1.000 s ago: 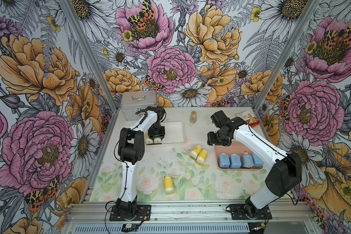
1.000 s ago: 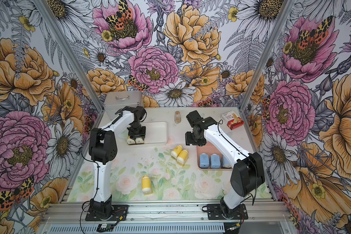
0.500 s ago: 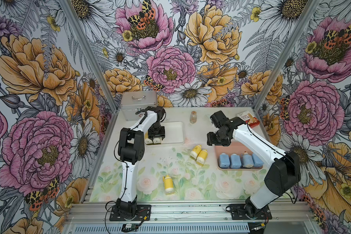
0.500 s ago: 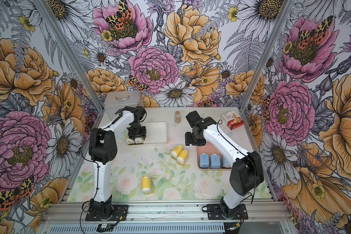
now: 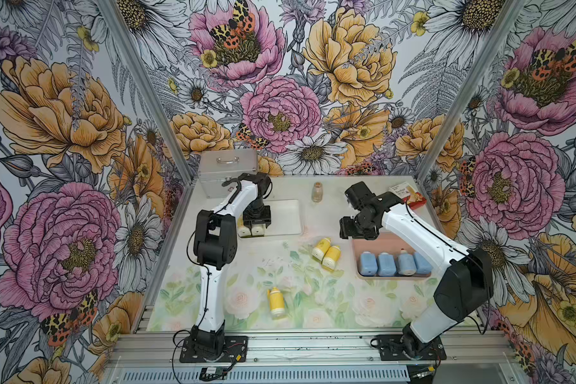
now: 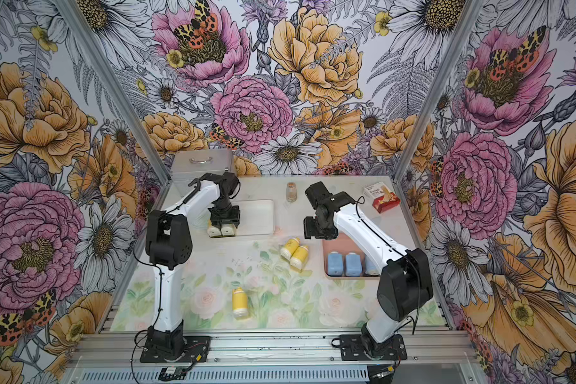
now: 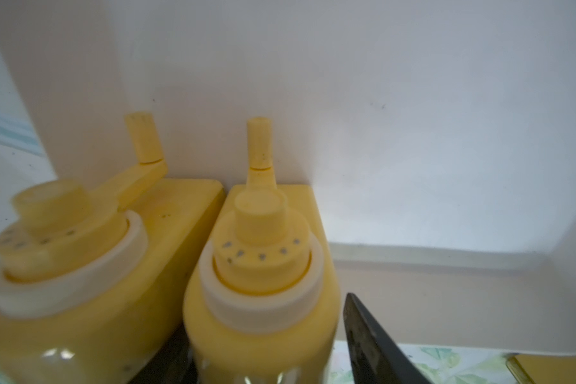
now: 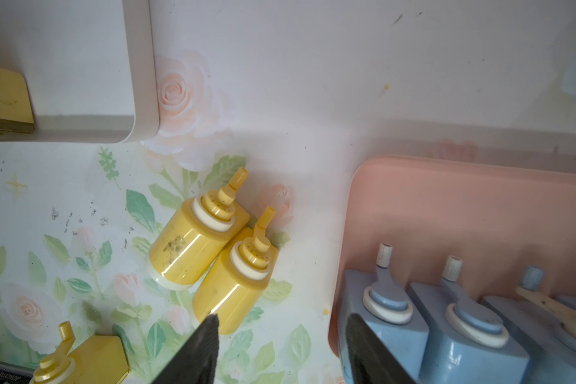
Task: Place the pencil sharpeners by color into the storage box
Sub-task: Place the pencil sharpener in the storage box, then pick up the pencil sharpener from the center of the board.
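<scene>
Left hand (image 7: 263, 345) loosened around half-hidden yellow sharpener (image 7: 260, 266); right hand (image 8: 283, 320) parted, empty.

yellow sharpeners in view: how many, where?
5 yellow sharpeners: two in the white tray at the left gripper; two touching mid-table, beside the pink tray; one alone near the front edge. The left arm covers some of the white tray.

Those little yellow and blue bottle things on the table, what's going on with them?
Two robot arms are sorting pencil sharpeners by color. Four blue sharpeners lie in the pink tray. The left gripper is down in the white tray, jaws open around one of two yellow sharpeners there. The right gripper hangs open and empty above the table, where three loose yellow sharpeners lie.
</scene>
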